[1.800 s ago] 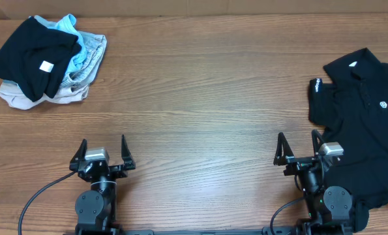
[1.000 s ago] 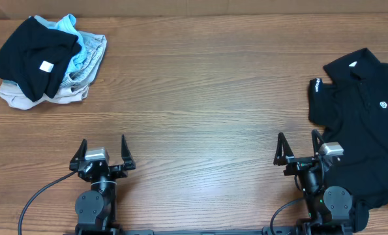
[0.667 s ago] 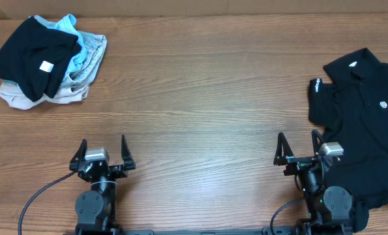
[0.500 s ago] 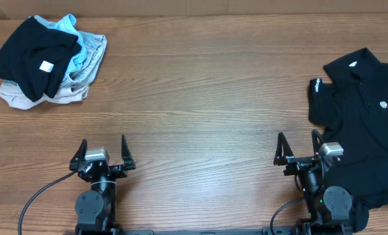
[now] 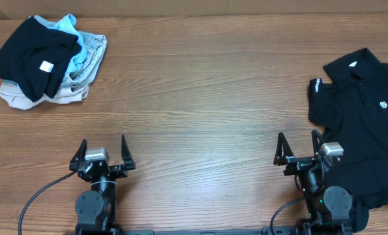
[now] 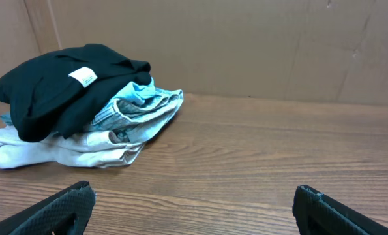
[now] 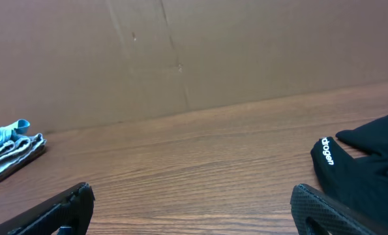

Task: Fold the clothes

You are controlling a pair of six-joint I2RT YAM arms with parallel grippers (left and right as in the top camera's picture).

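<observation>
Wooden desk (image 5: 200,98). Left end effector (image 5: 103,151), right end effector (image 5: 299,149): wide open, empty. Black polo shirt (image 5: 363,117) crumpled just right of right end effector, hem by arm base: likely snag. Garment pile (image 5: 47,59) far ahead-left of left end effector: wrong-pick risk.

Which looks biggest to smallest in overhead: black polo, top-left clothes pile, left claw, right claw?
1. black polo, even though the frame edge cuts it off
2. clothes pile
3. left claw and right claw: look alike, not ranked
</observation>
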